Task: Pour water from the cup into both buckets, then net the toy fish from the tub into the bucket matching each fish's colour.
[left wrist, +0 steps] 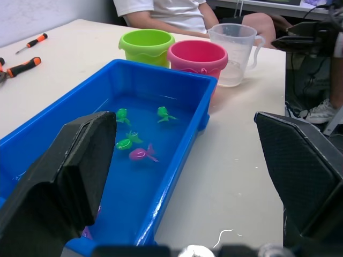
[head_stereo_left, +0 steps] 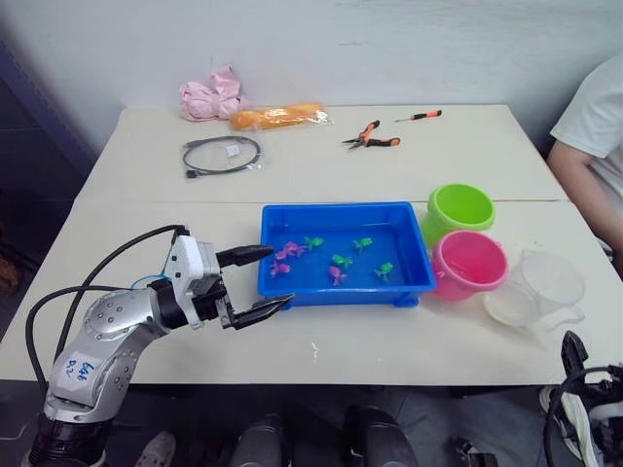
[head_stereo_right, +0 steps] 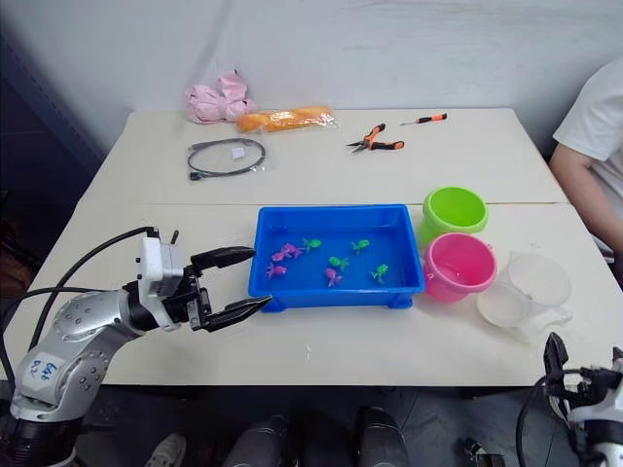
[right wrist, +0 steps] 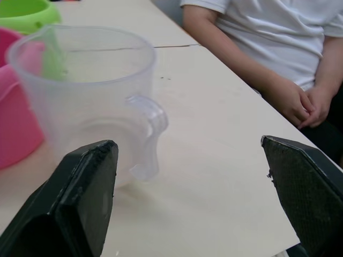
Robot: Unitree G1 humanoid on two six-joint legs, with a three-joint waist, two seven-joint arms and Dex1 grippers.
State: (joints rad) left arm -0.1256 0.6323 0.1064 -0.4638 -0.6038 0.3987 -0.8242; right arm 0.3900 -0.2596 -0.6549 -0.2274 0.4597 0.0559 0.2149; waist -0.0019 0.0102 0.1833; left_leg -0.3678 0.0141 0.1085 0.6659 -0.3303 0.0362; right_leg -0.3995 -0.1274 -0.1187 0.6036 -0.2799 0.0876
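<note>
Pouring is waiting on the right gripper, gaping wide and empty beside the cup standing right of the pink bucket, so it should be closing on the handle (left gripper idling open near the tub).

Cream worktop made of two tables butted together, seam running across. Plain pale wall behind. Dark floor to the left.
</note>
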